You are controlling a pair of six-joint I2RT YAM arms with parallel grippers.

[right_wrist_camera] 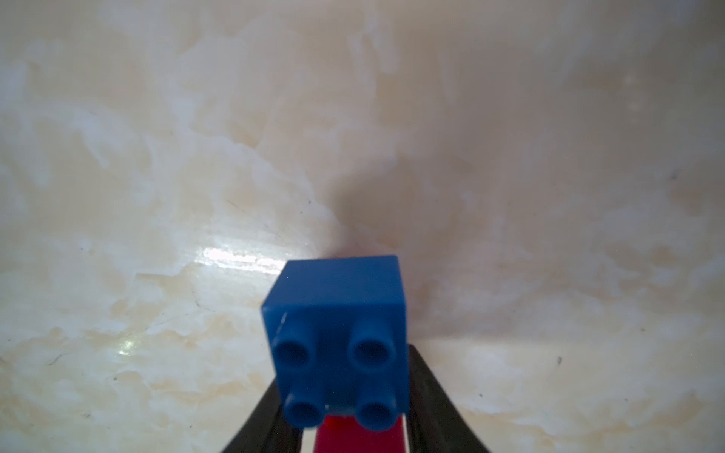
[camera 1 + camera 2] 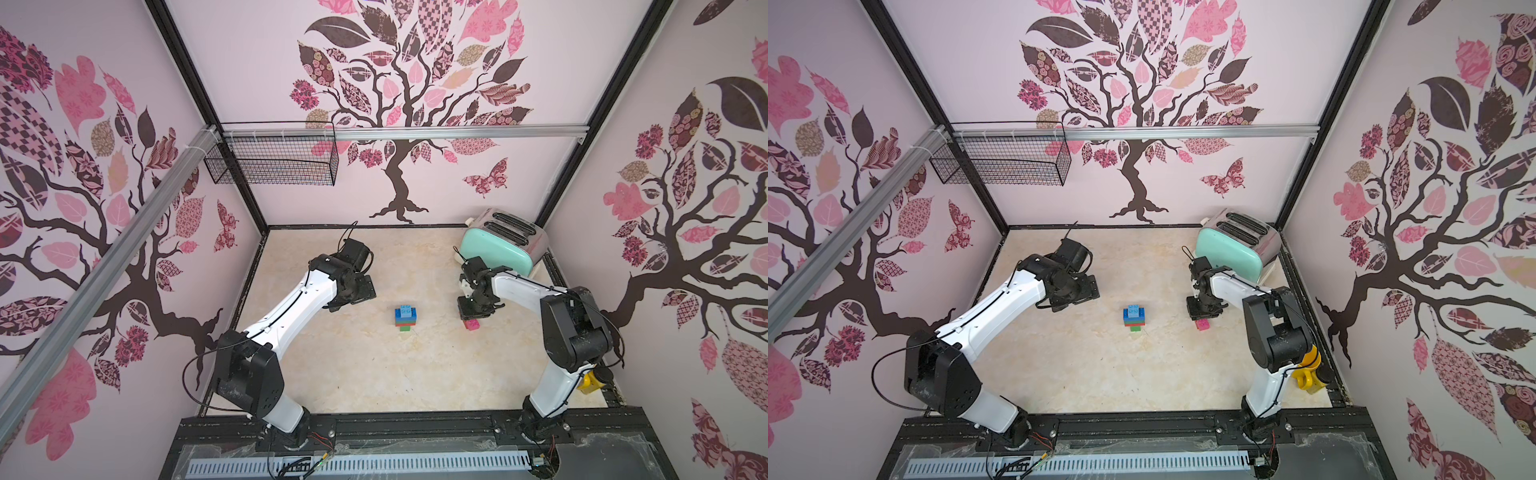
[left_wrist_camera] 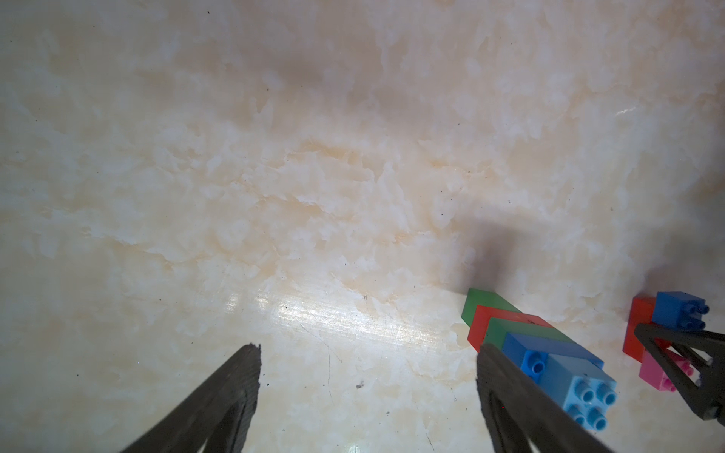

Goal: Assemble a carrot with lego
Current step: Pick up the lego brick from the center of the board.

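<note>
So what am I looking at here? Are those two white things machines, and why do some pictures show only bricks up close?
Those are two robot arms mounted at the front edge of a marble-patterned table, each ending in a two-fingered gripper. Both top views come from two cameras overhead, showing the whole booth. The close-ups come from a camera on each wrist, looking along the fingers. In the middle stands a stack of toy bricks, green, red and blue. The left gripper is open and empty. The right gripper has its fingers close on either side of a dark blue brick sitting on a red brick, with a pink brick beside. Whether it already pinches, I cannot tell. A mint toaster stands at the back.
</note>
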